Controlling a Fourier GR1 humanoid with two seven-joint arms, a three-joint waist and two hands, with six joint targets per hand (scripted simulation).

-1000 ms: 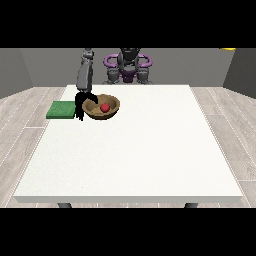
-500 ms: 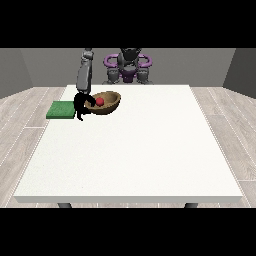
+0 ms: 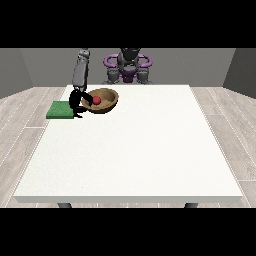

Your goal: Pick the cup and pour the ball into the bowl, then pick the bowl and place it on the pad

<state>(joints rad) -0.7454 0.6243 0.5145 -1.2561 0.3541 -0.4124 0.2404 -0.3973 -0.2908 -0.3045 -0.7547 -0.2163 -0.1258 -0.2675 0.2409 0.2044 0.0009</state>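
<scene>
Hand (image 3: 76,101): we see it at the view's left, fingers curled round the bowl's rim.
Bowl (image 3: 106,98): tilted, beside the green pad (image 3: 60,110).
Inside: we see a red ball (image 3: 96,100).

Red ball (image 3: 96,100) in tilted bowl (image 3: 106,97)

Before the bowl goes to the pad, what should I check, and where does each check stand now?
1. Ball in bowl: ok.
2. Hand at the view's left at the bowl's rim: ok; grip cannot tell.
3. Bowl tilted towards the hand, ball might roll out: not ok.
4. Pad bare beside the hand: ok.
5. Bowl on pad: not ok, not yet done.
6. Other hand out of the way: cannot tell, not visible.
</scene>
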